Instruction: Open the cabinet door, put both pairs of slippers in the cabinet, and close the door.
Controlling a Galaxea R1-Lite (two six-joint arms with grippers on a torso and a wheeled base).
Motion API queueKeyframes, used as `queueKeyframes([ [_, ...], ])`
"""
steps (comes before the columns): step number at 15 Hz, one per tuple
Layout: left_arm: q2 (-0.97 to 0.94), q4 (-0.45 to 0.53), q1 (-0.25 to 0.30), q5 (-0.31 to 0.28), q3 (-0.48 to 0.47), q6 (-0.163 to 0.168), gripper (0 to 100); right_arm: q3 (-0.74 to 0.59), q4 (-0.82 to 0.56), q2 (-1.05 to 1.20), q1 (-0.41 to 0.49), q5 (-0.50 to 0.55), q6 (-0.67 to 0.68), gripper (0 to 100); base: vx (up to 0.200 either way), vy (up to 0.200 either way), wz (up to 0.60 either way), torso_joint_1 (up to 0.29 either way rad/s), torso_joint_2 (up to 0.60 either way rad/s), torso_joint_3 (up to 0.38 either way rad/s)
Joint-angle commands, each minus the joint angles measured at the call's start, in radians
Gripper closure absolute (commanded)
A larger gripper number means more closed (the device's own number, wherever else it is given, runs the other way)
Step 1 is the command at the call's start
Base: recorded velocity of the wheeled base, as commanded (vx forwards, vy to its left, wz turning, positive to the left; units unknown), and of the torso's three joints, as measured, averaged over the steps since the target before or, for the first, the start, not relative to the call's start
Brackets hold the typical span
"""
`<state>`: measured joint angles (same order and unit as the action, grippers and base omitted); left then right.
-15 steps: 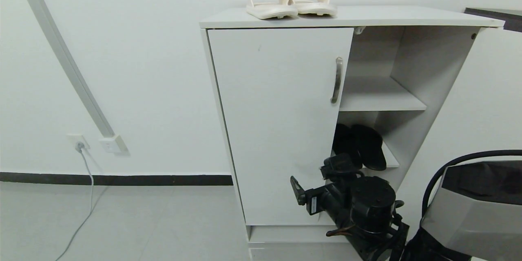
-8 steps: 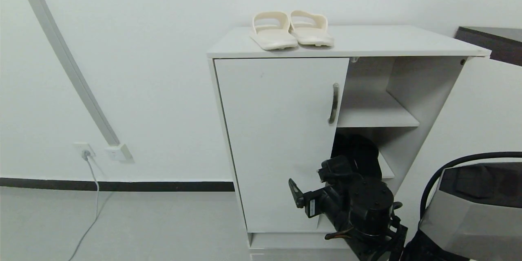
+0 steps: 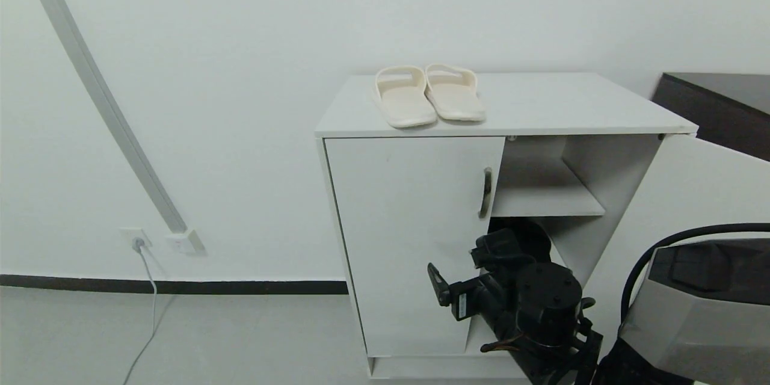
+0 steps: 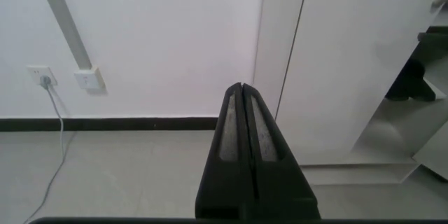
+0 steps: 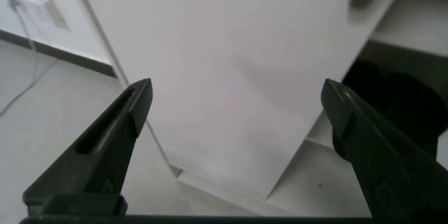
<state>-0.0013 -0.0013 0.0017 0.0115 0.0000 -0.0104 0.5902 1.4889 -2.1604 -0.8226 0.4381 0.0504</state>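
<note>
As the black slippers (image 5: 399, 98) already sit in the cabinet (image 3: 571, 102), the right hand (image 5: 238, 91) gapes wide for the cream pair (image 3: 428, 95).

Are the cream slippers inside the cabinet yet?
No, the cream slippers lie side by side on top of the cabinet, not on a shelf inside it.

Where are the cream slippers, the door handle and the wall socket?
cream slippers (image 3: 406, 103): head view, left slipper's sole.
door handle (image 3: 485, 192): head view, middle of bar.
wall socket (image 3: 135, 239): head view, its faceplate.
</note>
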Motion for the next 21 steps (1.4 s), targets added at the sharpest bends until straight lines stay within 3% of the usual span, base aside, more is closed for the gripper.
queueKeyframes([
  [1,0.001,0.0,0.0,0.001,0.0,0.0,100,0.0,0.001,-0.002,0.0,0.001,0.0,0,0.0,0.0,0.0,0.168,-0.48,-0.315],
  [16,0.001,0.0,-0.002,-0.001,0.0,0.0,100,-0.021,0.051,-0.016,-0.004,-0.002,-0.029,0,0.0,0.0,0.0,0.213,-0.53,-0.322],
  [18,0.001,0.0,0.0,-0.001,0.0,0.0,100,-0.047,0.082,-0.022,0.002,-0.064,-0.072,0,0.0,0.0,0.0,0.139,-0.33,-0.185],
  [21,0.001,0.0,0.0,0.001,0.0,0.0,100,-0.044,0.082,-0.03,0.005,-0.064,-0.083,0,0.0,0.0,0.0,0.034,-0.07,-0.037],
])
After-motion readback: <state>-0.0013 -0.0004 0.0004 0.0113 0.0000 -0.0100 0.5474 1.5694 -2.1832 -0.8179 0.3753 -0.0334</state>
